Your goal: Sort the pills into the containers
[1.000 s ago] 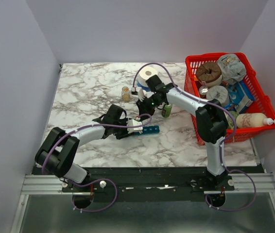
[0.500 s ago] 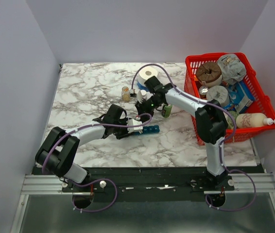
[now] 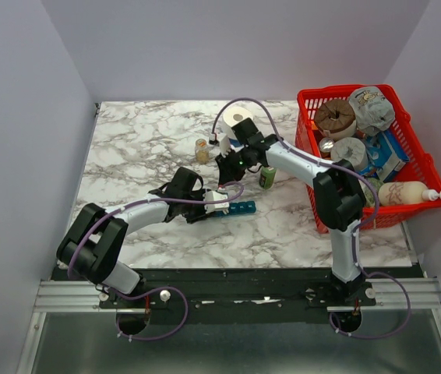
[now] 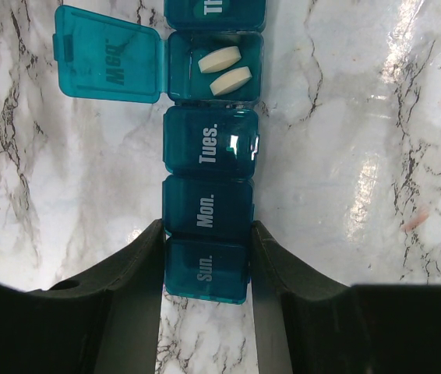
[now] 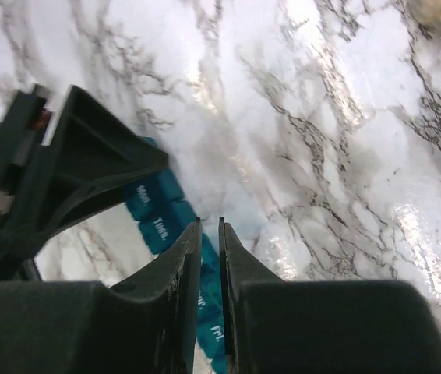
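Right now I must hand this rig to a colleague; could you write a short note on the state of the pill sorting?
Left claw: shut on the Sun./Mon. end of the long teal-blue plastic pill organizer, which lies on the marble table.
Right claw: above the organizer, fingers almost together; no pill visible between them.
Done: two white oblong pills lie in the one open compartment.
To do: Sun., Mon. and Tues. lids are shut; the other compartments are out of view.
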`<state>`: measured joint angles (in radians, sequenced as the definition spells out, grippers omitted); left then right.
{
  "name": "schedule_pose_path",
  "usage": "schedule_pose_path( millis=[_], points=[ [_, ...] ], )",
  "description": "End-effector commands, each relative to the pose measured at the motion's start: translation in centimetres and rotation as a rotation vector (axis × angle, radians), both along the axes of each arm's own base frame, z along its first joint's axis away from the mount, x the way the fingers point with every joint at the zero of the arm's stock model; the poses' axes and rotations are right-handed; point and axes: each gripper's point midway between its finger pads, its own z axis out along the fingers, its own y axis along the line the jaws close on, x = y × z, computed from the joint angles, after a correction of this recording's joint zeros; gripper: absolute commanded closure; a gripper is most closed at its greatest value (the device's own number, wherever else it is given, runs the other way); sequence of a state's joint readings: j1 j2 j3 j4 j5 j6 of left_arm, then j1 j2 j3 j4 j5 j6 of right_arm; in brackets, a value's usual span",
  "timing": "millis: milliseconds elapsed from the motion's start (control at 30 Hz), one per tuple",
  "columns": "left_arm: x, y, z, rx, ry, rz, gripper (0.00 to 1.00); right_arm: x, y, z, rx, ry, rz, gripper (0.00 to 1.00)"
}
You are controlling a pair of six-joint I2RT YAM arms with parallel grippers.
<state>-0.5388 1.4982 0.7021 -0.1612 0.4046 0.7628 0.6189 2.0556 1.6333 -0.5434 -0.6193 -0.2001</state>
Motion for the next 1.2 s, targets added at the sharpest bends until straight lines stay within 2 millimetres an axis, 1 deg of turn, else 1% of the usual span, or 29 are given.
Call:
schedule_pose_path(
  millis=[0,167,300,600,733,800,1000,1167],
  points=[
    [-1.4,0.8,-1.8,0.041,0.081,-0.001,0.97,1.0,-0.6,-2.7,-0.071,0.003,-0.045,0.77],
    [-1.4,0.8,-1.8,0.043,0.082,0.001,0.97,0.4,-0.6,-3.4,-0.075,0.033,-0.006,0.78],
    [-1.5,0.8,-1.9,0.047,0.085,-0.001,0.97,-0.9,-0.8,-3.7,-0.073,0.071,0.046,0.80],
    [-1.5,1.0,-2.0,0.052,0.088,0.005,0.97,-3.1,-0.6,-1.9,-0.008,0.091,0.184,0.81],
    [-1.5,1.0,-2.1,0.057,0.092,0.005,0.97,-3.5,-0.7,-1.1,0.009,0.088,0.204,0.81],
    [-1.5,1.0,-2.2,0.058,0.094,0.005,0.97,-3.7,-0.9,-1.3,-0.003,0.101,0.203,0.81],
    [-1.5,1.1,-2.2,0.062,0.097,0.008,0.97,-3.7,-1.5,-3.0,-0.061,0.131,0.211,0.82],
    [-1.5,1.1,-2.3,0.066,0.100,0.012,0.97,-3.9,-1.5,-3.4,-0.080,0.129,0.214,0.82]
  ],
)
